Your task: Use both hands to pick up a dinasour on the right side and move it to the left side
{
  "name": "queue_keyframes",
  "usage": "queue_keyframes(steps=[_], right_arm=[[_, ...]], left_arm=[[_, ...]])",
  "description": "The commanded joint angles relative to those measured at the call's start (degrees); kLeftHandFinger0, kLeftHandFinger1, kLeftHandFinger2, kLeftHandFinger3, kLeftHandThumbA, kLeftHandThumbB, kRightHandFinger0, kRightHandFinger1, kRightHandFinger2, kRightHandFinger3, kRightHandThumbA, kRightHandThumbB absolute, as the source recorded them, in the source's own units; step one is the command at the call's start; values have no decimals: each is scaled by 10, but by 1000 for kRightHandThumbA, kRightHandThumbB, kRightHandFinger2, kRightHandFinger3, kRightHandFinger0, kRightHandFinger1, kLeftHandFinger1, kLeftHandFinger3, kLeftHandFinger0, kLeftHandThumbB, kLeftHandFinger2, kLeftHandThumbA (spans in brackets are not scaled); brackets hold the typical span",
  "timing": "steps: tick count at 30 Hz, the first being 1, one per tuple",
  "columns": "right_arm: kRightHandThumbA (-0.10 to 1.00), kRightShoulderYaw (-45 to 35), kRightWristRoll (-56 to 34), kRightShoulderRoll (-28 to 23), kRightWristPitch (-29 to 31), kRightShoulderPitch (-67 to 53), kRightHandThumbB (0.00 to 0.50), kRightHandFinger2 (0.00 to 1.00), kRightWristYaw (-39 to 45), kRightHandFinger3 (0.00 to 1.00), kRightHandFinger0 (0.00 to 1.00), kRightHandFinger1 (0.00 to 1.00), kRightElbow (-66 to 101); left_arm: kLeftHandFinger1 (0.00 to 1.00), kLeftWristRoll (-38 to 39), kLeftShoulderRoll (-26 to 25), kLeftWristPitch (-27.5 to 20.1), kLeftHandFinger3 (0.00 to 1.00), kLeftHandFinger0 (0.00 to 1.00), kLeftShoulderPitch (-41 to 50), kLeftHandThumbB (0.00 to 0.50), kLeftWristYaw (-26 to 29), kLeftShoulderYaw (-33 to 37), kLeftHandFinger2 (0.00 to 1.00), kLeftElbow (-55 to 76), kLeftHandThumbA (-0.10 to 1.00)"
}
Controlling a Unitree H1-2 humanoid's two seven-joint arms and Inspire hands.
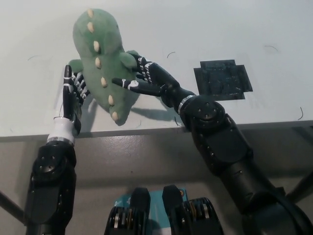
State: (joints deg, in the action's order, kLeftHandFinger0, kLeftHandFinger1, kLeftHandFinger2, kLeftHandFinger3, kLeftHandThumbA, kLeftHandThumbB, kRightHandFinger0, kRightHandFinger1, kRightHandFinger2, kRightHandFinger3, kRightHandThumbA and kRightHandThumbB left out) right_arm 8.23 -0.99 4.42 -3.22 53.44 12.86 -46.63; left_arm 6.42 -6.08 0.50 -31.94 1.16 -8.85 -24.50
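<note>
Here the green plush dinosaur (102,63) sits at the left part of the white counter (234,29), pressed between the two hands. The left hand (72,95) stands on edge against its left flank, fingers straight and close together, palm turned inward to the toy. The right hand (146,81) meets it from the other side, fingers spread along the body and one reaching toward the spine of cream spikes. Neither hand curls round the toy; it is held by squeeze alone, palm against palm, which suits a soft, bulky thing too wide for one hand to close on.

The head points up and away from the robot, the tail down toward the counter's near edge. A shadow lies beneath the tail, so that end looks lifted, though whether the rest touches the counter cannot be told from above.

A dark square patch (222,80) lies on the counter well to the right, clear of the toy and both arms. With the dinosaur this far left, the carry seems near its end. What remains, most likely, is to lower it and part the hands evenly, since letting one side go first could tip the plush over.
</note>
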Motion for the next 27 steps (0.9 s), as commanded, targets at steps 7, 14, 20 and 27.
queue_keyframes(steps=[7, 14, 20, 27], right_arm=[[1000, -38, -24, -39, 8, 29, 353, 1000, 30, 1000, 1000, 1000, 26], [1000, -48, -23, -70, 27, 25, 320, 1000, 34, 1000, 1000, 1000, 24], [1000, -57, -32, -78, 11, 18, 306, 1000, 36, 1000, 1000, 1000, 46], [1000, -53, -24, -95, 17, 9, 300, 1000, 45, 1000, 1000, 1000, 58]], left_arm=[[1000, 13, -39, -29, 1000, 1000, -44, 422, -8, -20, 1000, 0, 1000], [1000, 12, -50, -35, 1000, 1000, -43, 397, -5, -30, 1000, 13, 1000], [1000, 11, -54, -33, 1000, 1000, -42, 387, -7, -33, 1000, 18, 1000], [1000, 17, -70, -27, 1000, 1000, -33, 412, -14, -41, 1000, 32, 1000]])
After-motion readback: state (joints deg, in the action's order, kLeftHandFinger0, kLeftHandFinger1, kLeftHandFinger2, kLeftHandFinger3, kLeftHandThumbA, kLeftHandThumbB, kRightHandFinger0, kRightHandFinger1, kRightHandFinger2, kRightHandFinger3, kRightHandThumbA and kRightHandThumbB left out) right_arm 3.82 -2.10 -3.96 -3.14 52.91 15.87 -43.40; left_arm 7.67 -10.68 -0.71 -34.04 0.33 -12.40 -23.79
